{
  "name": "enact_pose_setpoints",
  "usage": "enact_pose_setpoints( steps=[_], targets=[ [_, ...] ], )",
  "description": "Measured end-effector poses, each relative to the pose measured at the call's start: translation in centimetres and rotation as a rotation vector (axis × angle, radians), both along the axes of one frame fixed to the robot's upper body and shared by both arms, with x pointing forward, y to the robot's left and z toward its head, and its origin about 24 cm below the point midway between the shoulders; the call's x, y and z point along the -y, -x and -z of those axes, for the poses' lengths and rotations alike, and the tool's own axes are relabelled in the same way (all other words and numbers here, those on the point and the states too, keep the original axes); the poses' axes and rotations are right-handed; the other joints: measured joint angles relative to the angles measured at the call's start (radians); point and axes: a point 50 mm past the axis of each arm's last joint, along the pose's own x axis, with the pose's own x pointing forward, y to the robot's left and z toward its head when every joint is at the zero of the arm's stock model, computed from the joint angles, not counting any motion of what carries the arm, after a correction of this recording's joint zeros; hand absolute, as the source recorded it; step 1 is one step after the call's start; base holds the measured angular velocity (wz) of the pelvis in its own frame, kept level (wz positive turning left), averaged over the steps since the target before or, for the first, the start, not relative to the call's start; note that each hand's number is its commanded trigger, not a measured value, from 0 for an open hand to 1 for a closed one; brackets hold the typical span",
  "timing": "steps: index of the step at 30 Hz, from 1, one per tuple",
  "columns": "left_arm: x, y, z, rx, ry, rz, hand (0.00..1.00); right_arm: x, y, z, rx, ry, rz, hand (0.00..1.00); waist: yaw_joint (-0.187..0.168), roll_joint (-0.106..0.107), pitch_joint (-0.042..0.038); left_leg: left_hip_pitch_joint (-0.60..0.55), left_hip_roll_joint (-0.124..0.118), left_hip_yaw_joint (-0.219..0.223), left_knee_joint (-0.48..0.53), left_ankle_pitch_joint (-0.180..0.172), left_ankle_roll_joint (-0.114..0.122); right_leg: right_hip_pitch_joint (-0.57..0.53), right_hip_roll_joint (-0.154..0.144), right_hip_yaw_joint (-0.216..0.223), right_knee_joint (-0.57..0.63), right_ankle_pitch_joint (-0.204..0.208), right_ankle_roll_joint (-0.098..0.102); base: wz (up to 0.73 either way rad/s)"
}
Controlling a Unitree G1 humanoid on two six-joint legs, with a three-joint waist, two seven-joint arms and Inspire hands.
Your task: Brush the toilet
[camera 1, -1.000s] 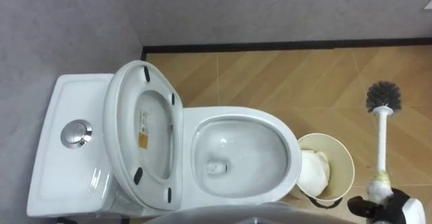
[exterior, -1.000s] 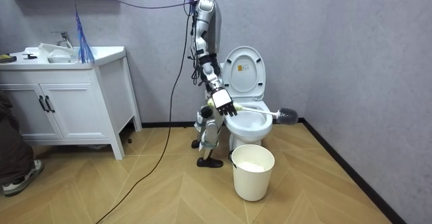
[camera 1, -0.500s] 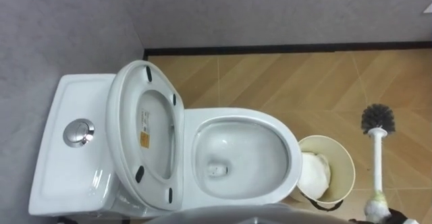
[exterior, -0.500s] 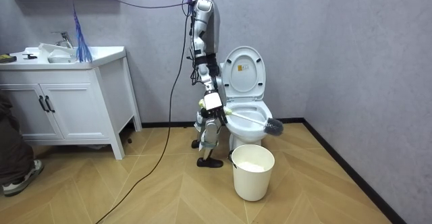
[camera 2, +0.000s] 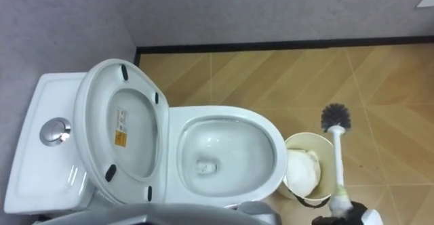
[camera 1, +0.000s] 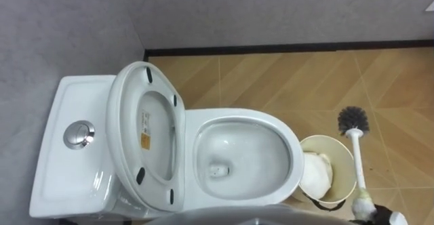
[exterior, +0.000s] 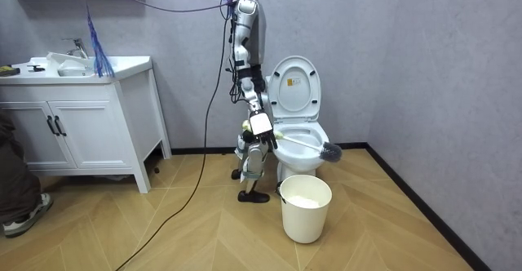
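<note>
Nearest me, right of the toilet (camera 1: 239,114), my right hand (camera 1: 381,217) is closed round the handle of the toilet brush (camera 1: 357,162), whose shaft crosses the rim of the cream bucket (camera 1: 313,139) just beside the toilet, bristle head (camera 1: 352,119) farthest out over the floor

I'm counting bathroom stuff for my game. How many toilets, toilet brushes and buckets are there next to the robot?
Toilet: 1
Toilet brush: 1
Bucket: 1
Total: 3
</note>
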Motion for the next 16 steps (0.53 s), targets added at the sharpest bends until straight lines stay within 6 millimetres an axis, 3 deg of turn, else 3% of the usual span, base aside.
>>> enact_pose_setpoints(
  steps=[16],
  targets=[
    [0.0, 0.1, 0.1, -0.022, 0.023, -0.005, 0.0, -1.5, 0.8, 1.4, -0.184, -0.269, -0.025, 0.0, -0.002, -0.005, -0.0036, 0.009, -0.002, -0.005, 0.001, 0.0, 0.0, 0.013, -0.003, -0.003, -0.001, 0.0, 0.001, 0.0]
  ],
)
